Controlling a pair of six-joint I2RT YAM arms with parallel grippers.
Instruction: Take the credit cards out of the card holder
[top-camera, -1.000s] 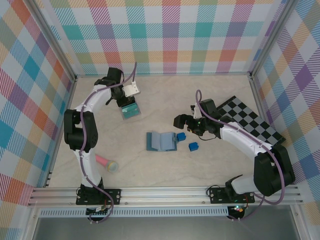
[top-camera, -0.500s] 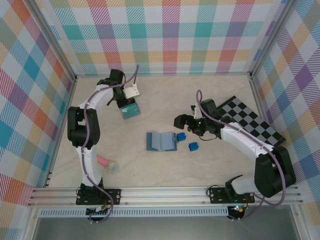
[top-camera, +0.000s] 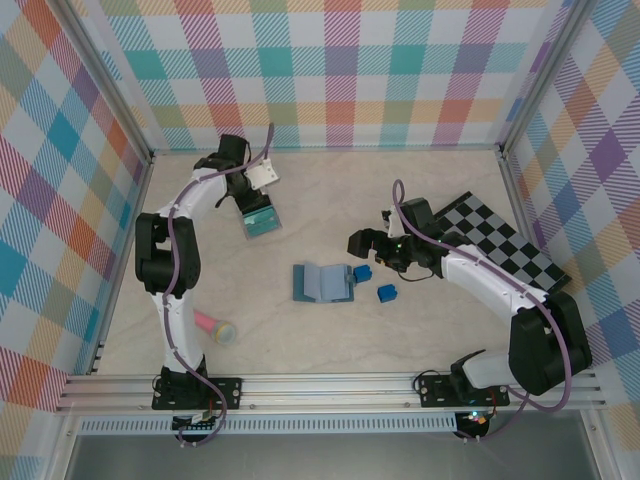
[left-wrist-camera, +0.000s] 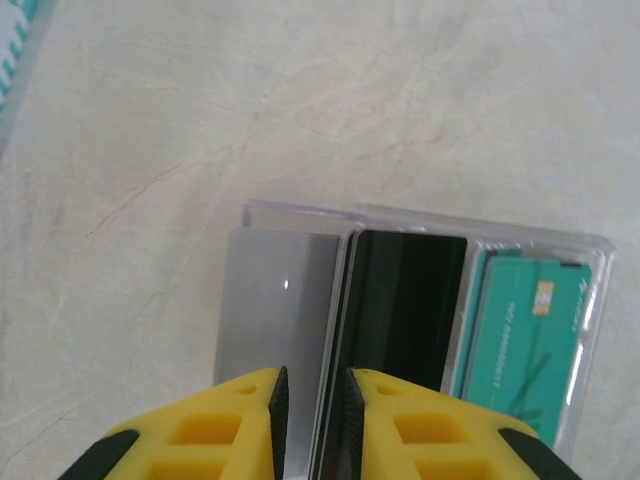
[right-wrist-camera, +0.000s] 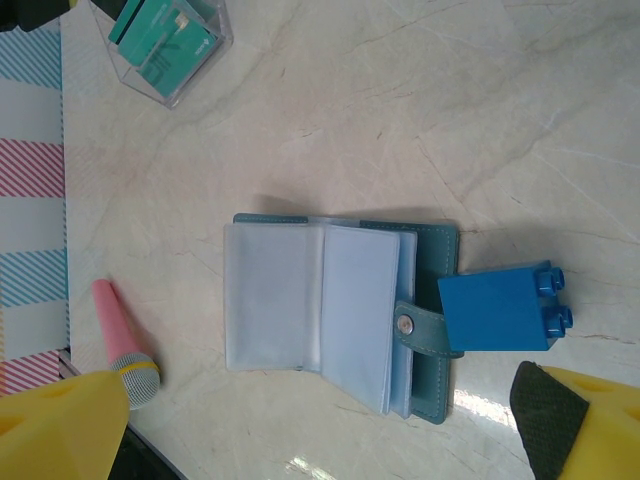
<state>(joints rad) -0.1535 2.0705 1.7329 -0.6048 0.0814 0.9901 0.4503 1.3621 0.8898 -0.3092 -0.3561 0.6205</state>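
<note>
The slate-blue card holder (top-camera: 322, 282) (right-wrist-camera: 320, 310) lies open mid-table, its clear sleeves pale and blank, the snap strap to the right. A clear box (top-camera: 262, 220) (left-wrist-camera: 290, 215) at the back left holds the credit cards: a silver one (left-wrist-camera: 280, 300), a black one (left-wrist-camera: 405, 300) and a teal-green one (left-wrist-camera: 525, 330) (right-wrist-camera: 160, 35). My left gripper (top-camera: 253, 203) (left-wrist-camera: 312, 378) hangs over that box, jaws a narrow gap apart, with a card's thin edge in the gap and space beside it. My right gripper (top-camera: 360, 243) (right-wrist-camera: 322, 400) hovers wide open above the holder.
Two blue cubes (top-camera: 362, 272) (top-camera: 386, 292) sit right of the holder, one (right-wrist-camera: 495, 310) touching its strap. A pink microphone (top-camera: 213, 325) (right-wrist-camera: 125, 350) lies front left. A checkerboard (top-camera: 500, 240) is at the right wall.
The left jaws have parted slightly over the clear box, from shut to a narrow gap. The right arm has not moved.
</note>
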